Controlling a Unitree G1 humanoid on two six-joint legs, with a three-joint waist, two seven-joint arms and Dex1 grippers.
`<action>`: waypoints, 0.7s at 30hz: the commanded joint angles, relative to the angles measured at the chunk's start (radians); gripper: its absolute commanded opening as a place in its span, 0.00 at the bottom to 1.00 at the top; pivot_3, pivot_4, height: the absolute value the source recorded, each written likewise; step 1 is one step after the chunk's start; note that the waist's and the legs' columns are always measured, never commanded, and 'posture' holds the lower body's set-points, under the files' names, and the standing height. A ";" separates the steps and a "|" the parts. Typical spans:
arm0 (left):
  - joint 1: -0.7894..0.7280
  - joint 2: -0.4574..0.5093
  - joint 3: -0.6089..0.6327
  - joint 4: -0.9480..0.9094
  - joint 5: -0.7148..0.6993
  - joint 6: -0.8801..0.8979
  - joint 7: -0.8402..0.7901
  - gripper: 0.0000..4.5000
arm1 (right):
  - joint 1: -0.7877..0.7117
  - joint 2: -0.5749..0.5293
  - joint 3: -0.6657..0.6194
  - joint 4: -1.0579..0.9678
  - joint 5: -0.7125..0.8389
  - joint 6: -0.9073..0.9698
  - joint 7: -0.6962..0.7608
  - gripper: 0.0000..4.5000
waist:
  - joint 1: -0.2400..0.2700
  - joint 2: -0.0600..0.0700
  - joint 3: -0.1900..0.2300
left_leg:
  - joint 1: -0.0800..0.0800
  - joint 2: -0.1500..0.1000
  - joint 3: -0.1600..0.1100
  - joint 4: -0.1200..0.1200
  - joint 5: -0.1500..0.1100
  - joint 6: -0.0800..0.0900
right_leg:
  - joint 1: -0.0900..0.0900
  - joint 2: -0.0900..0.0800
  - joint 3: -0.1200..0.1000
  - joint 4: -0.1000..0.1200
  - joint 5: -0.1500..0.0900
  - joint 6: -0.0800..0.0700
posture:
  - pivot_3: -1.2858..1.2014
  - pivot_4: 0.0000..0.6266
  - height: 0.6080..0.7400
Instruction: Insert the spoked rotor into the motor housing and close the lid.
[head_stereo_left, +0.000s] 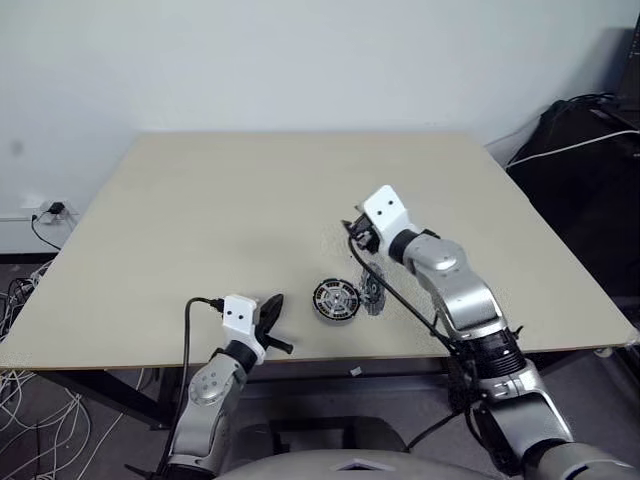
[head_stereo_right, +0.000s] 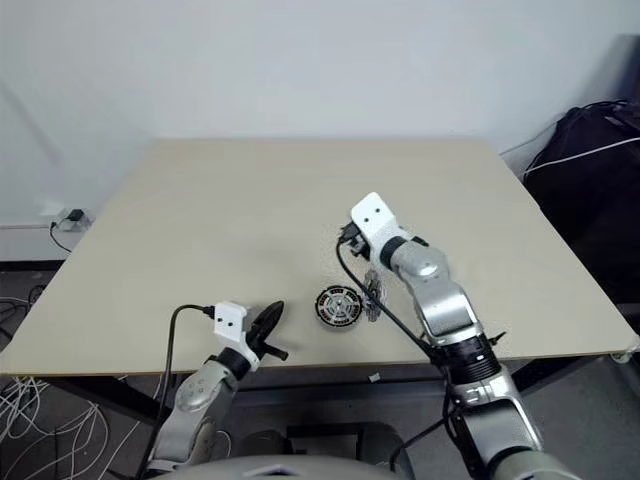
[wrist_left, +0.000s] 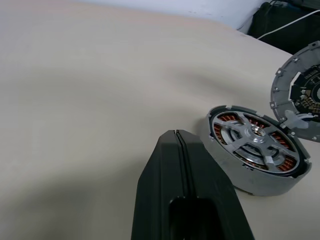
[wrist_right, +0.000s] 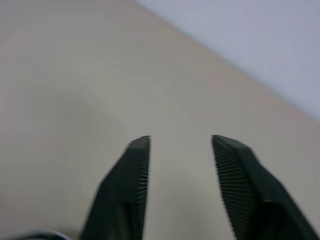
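The motor housing (head_stereo_left: 335, 299) lies flat near the table's front edge, with copper windings showing under silver spokes. The spoked rotor (wrist_left: 252, 136) sits inside it. The lid (wrist_left: 296, 95) stands tilted on its edge just right of the housing, its dark inner face turned toward the housing. My left gripper (head_stereo_left: 272, 304) is shut and empty, resting low on the table a little left of the housing, its tips (wrist_left: 176, 133) pointing past it toward the back. My right gripper (wrist_right: 180, 144) is open with nothing between its fingers, raised above the table behind the housing and lid.
The beige table (head_stereo_left: 220, 200) stretches wide behind and to the left. A black bag with a white cable (head_stereo_left: 585, 140) stands off the table's far right corner. Cables and a wall socket (head_stereo_left: 45, 211) are on the left, below table level.
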 joint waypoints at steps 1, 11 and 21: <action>-0.015 -0.002 0.003 -0.015 -0.008 -0.010 -0.004 0.00 | -0.008 -0.030 -0.014 0.016 -0.034 -0.044 -0.006 0.24 | -0.001 0.000 0.000 | 0.000 0.000 0.000 0.000 0.000 0.000 | 0.000 0.000 0.000 0.000 0.000 0.000 | 0.52 0.00 1.00; -0.006 -0.004 0.001 -0.022 -0.005 -0.011 0.001 0.00 | 0.065 -0.273 0.156 -0.010 -0.135 0.056 0.263 0.01 | -0.002 0.000 0.000 | 0.001 0.000 0.000 0.000 -0.003 0.005 | 0.000 0.000 0.001 0.000 0.000 -0.001 | 0.52 0.00 1.00; -0.007 -0.002 0.001 -0.023 -0.005 -0.010 -0.001 0.00 | 0.128 -0.396 0.191 -0.175 -0.044 0.139 0.525 0.01 | 0.004 -0.001 0.001 | 0.001 0.000 -0.001 0.000 -0.003 0.005 | 0.000 0.000 0.001 0.000 -0.001 -0.001 | 0.52 0.00 1.00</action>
